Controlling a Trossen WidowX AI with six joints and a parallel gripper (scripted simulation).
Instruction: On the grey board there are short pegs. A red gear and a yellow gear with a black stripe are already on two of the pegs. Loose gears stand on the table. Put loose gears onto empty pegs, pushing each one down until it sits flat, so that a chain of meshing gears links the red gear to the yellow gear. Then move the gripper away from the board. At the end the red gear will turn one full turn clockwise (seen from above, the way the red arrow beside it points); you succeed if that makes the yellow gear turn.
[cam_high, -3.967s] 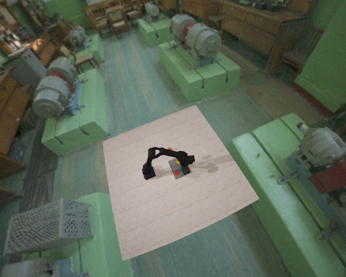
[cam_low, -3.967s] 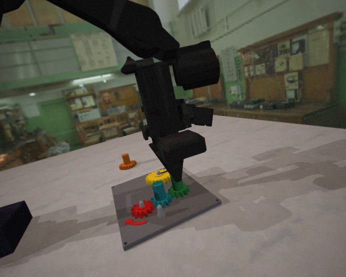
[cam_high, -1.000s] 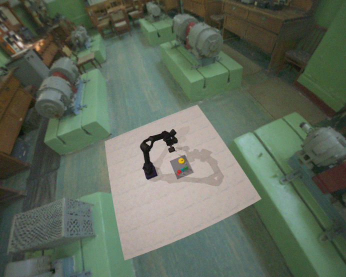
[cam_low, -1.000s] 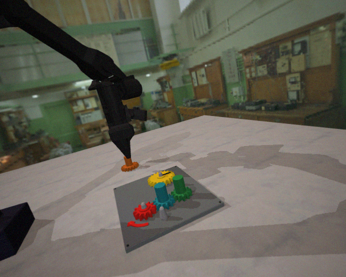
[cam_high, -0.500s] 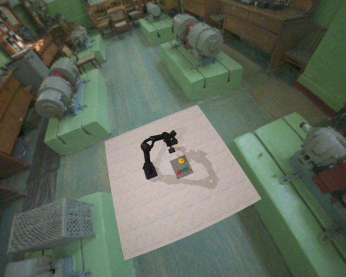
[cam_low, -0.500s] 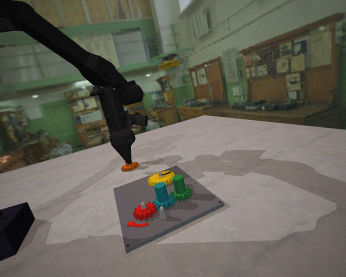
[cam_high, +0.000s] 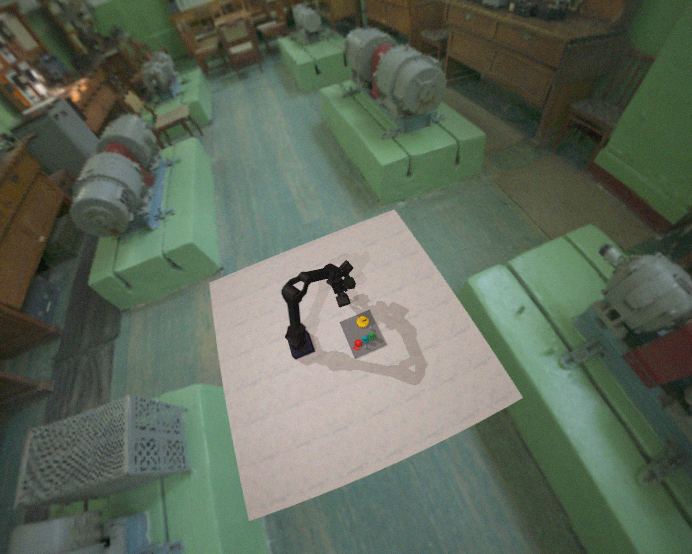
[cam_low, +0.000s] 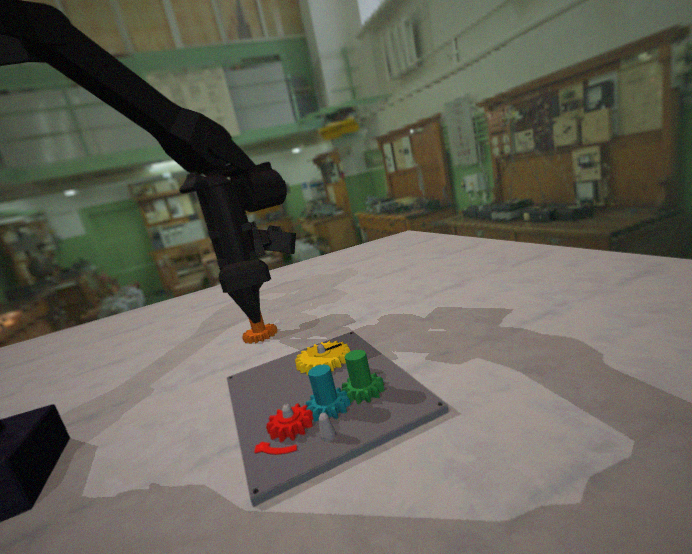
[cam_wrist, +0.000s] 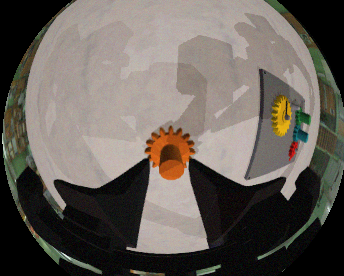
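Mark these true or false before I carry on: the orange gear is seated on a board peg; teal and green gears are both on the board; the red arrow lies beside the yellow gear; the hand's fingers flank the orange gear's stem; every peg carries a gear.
1. The orange gear is seated on a board peg. False: it is off the grey board.
2. The teal gear and green gear are both on the board. True.
3. The red arrow lies beside the yellow gear. False: beside the red gear.
4. The hand's fingers flank the orange gear's stem. True.
5. Every peg carries a gear. False: a grey peg is bare.
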